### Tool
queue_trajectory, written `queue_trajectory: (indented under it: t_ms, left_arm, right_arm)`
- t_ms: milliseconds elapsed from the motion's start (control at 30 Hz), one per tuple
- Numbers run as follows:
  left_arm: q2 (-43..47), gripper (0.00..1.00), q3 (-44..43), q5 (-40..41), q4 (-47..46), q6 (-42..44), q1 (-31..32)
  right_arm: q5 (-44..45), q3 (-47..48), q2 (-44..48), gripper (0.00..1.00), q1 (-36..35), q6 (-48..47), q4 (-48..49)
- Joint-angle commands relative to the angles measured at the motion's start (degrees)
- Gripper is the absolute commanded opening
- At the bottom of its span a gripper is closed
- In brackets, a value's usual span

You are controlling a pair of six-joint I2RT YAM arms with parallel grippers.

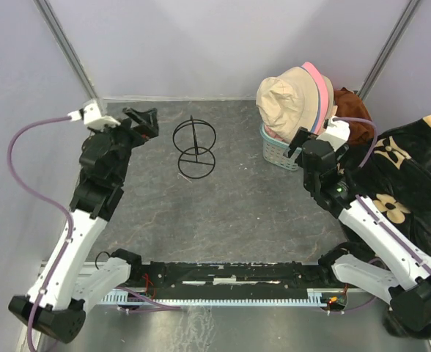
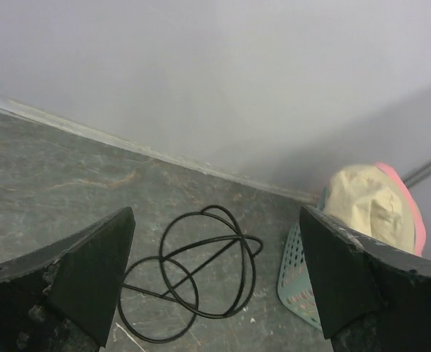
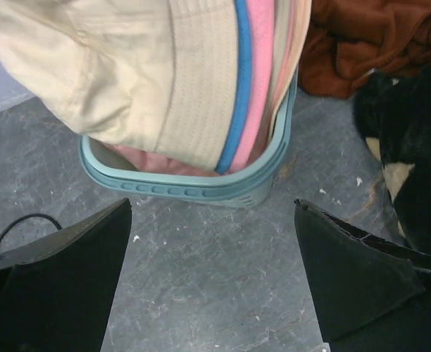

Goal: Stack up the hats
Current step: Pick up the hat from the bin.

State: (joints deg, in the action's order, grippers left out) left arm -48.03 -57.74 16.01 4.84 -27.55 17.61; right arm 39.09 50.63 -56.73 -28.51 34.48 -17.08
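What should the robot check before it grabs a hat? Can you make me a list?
1. Right gripper open and empty: ok.
2. Left gripper open and empty: ok.
3. Hats close to a gripper: ok. They stand on edge in the teal basket, right in front of the right gripper.
4. An easy first hat to grab: probably ok. The beige hat bulges out over the basket rim.
5. How many hats there are: cannot tell, because they are bunched together.
6. Wire stand upright with nothing on it: ok. Whether the stack belongs there: cannot tell.
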Motion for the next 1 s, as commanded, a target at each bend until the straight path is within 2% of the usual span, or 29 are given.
queue_trajectory:
  t_ms: [0,167,333,467,667,767,967]
  left_arm:
    - [-7.08,0.99,-6.49,-3.36,-1.13,5.47,5.52]
    - [-19.37,0.99,-18.09,-2.29,-0.68,12.29,15.33]
    - [-30.69,0.99,-27.42,-11.33,1.36,12.25,17.42]
    - [-38.06,0.94,-31.82,-13.82,1.55,12.73,19.18]
    - [-47.37,0.87,-40.00,-14.56,5.29,17.54,23.33]
    - [-51.52,0.87,-44.61,-13.24,7.44,19.05,24.81]
    - [-58.31,0.87,-50.96,-12.14,9.39,20.74,26.27]
  right_arm:
    - [11.25,5.47,0.31,1.00,-3.18,-5.80,2.72]
    - [11.95,5.47,1.70,0.99,-3.17,-12.11,9.51]
    - [16.34,5.26,2.09,1.00,-3.15,-13.16,10.63]
    - [16.80,4.06,3.21,0.97,-2.13,-11.94,11.60]
    - [7.77,4.82,2.94,0.91,3.82,-7.42,9.44]
    - [1.24,6.58,1.13,0.90,8.10,-4.27,6.77]
    - [-4.98,7.56,-1.26,0.91,13.34,-1.04,4.91]
